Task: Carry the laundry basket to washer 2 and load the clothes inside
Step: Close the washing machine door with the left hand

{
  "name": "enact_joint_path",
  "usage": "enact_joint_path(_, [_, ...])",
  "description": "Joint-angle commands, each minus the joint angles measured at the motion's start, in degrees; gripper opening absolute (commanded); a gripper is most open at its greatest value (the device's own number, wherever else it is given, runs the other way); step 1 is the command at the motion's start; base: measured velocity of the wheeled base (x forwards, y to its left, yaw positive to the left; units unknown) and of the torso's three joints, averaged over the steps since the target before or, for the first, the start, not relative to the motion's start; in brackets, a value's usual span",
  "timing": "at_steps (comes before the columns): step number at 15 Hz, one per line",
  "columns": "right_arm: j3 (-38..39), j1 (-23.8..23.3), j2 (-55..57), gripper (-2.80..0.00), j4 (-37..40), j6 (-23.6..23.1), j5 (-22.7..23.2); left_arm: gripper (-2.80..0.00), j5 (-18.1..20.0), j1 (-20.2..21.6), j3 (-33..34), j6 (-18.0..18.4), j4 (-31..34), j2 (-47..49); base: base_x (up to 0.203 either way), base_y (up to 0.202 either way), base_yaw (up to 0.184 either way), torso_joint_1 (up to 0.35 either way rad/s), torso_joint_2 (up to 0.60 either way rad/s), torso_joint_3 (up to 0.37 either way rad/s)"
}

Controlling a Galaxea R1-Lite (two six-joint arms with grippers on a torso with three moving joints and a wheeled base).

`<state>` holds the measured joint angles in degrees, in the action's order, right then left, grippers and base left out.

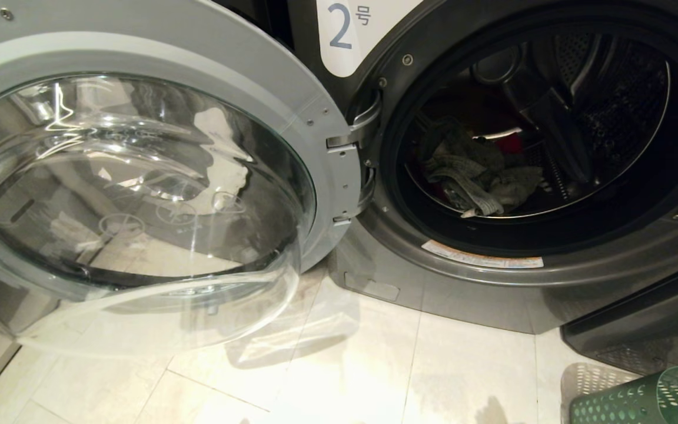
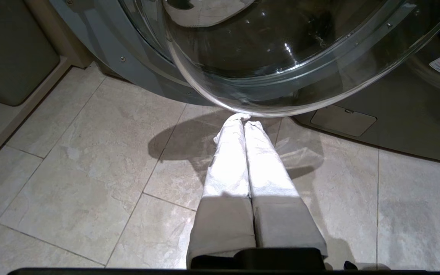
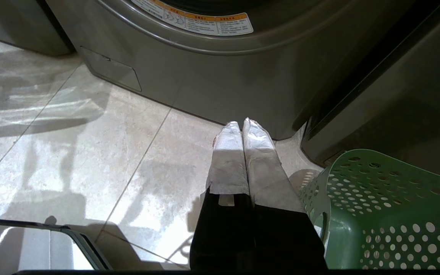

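Washer 2 (image 1: 492, 294) fills the head view, its label (image 1: 345, 29) showing a "2". Its glass door (image 1: 133, 206) is swung wide open to the left. Inside the drum lie the clothes: a grey patterned piece (image 1: 480, 176) on top and a bit of red cloth (image 1: 507, 141) behind it. The green laundry basket (image 1: 651, 400) stands on the floor at the lower right, its inside (image 3: 395, 214) showing no cloth. My left gripper (image 2: 244, 119) hangs shut and empty just under the door's glass bowl. My right gripper (image 3: 241, 124) is shut and empty beside the basket.
The open door (image 2: 281, 57) overhangs the pale tiled floor (image 1: 315, 383) on the left. A second dark appliance (image 3: 395, 95) stands right of the washer, behind the basket. A beige plinth (image 2: 10, 114) borders the floor at the far left.
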<state>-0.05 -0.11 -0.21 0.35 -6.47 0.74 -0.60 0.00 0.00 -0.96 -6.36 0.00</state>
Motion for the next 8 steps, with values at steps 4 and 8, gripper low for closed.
enact_joint_path(4, [0.0,-0.1,0.2,-2.8,0.0,0.0,0.0,-2.8,0.0,0.1,2.3,0.1,-0.1,0.1,0.0,0.0,0.0,0.0,0.0,0.0])
enact_joint_path(8, [0.0,0.0,0.2,-2.8,0.0,0.0,0.0,-2.8,0.0,0.0,2.3,0.2,-0.1,0.0,0.0,0.0,0.0,-0.001,0.0,0.016])
